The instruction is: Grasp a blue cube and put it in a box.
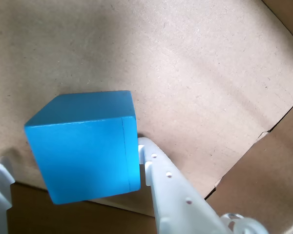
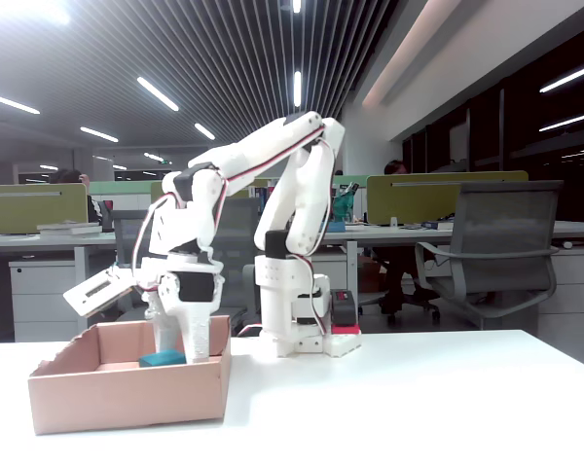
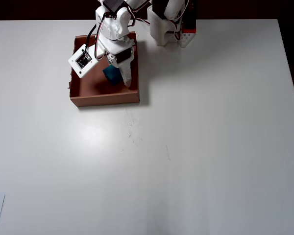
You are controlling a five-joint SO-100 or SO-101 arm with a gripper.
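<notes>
Blue cube [image 1: 83, 146] looks like a rigid, light block with flat matte faces, so the two opposite side faces are the good places to take hold, and it should not slip much. It sits inside the box [image 1: 195, 73], low over the cardboard floor; whether it already rests there is not clear. In the wrist view one white finger [image 1: 171, 195] touches its side at 3 o'clock, the other finger stands apart at 9 o'clock. The gripper [image 1: 71, 173] seems open, releasing it.
</notes>
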